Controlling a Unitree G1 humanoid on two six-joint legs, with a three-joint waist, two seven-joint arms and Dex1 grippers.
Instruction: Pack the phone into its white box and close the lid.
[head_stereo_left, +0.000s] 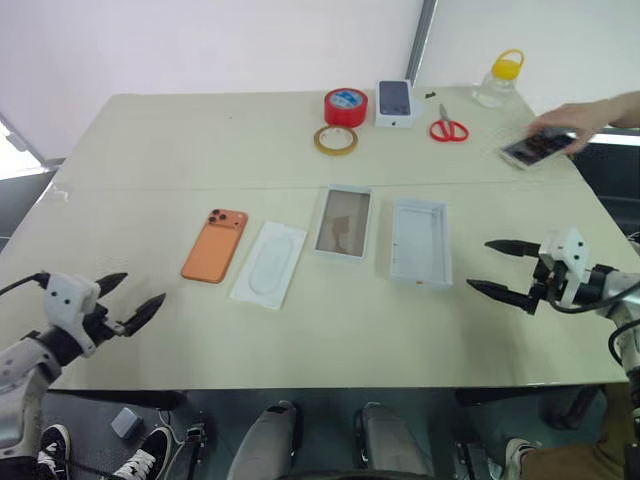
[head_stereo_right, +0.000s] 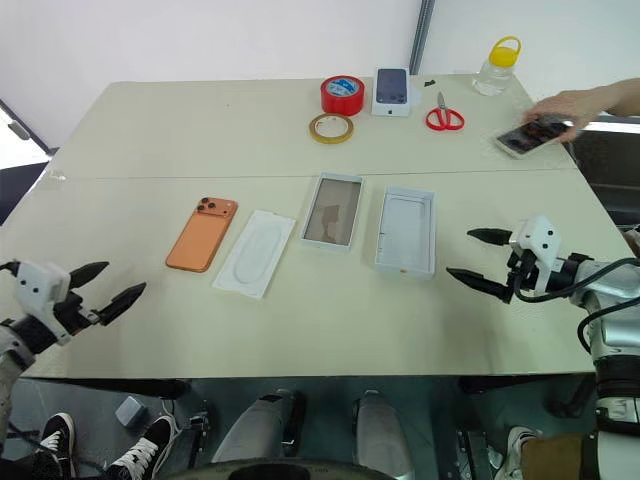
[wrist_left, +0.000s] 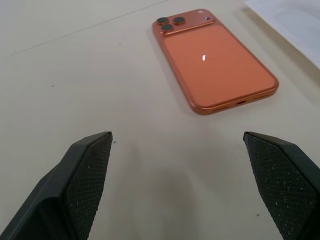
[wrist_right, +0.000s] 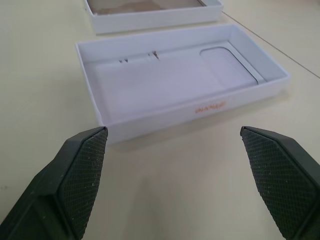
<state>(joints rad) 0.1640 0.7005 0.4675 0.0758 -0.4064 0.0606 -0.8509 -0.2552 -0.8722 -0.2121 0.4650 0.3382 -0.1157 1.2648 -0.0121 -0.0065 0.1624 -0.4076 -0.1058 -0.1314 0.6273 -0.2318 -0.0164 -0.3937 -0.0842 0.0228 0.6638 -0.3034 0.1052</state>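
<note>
Both grippers are seen spread wide and empty at the near edge of the surface (head_stereo_left: 120, 150), left gripper (head_stereo_left: 128, 300) aimed toward the phone (head_stereo_left: 215, 245), right gripper (head_stereo_left: 500, 268) facing the lid (head_stereo_left: 420, 240). Phone is laid back-up, well apart from the white box (head_stereo_left: 343, 222), with a flat white card (head_stereo_left: 269, 263) between them; lid is just beside the box. Nothing packed yet; pickup step is judged pending, so the left gripper must be brought over the phone and closed across its long edges
</note>
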